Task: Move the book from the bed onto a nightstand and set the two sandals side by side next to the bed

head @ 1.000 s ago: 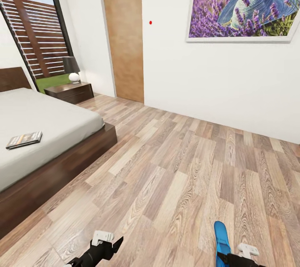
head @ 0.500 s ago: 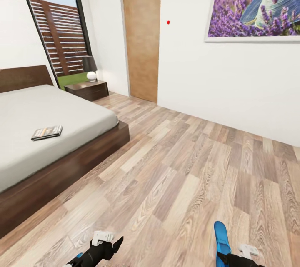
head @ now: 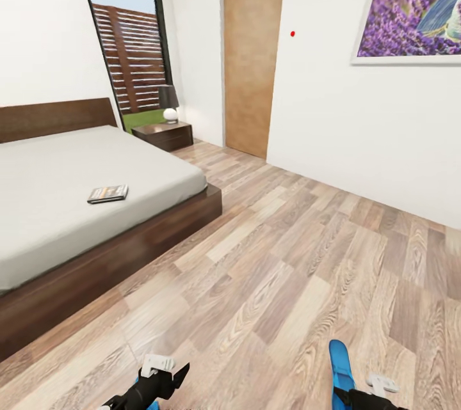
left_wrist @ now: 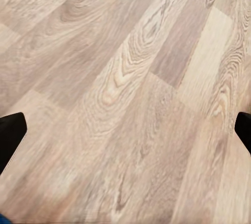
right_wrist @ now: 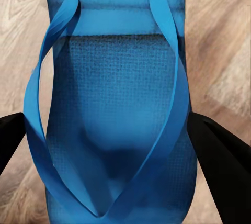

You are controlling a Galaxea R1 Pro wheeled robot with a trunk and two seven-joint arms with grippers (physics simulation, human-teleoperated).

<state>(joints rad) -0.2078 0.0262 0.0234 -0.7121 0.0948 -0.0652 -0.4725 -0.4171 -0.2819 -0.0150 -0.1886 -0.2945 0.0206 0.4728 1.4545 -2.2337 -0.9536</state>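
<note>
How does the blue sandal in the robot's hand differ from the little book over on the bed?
The sandal is bright blue all over; the book has a dark cover with a picture. The sandal sits between the right gripper's fingers above the wood floor; the book lies free on the grey bed, untouched. The sandal has straps forming a V; the book is a plain slab. Both are flat and thin.
</note>
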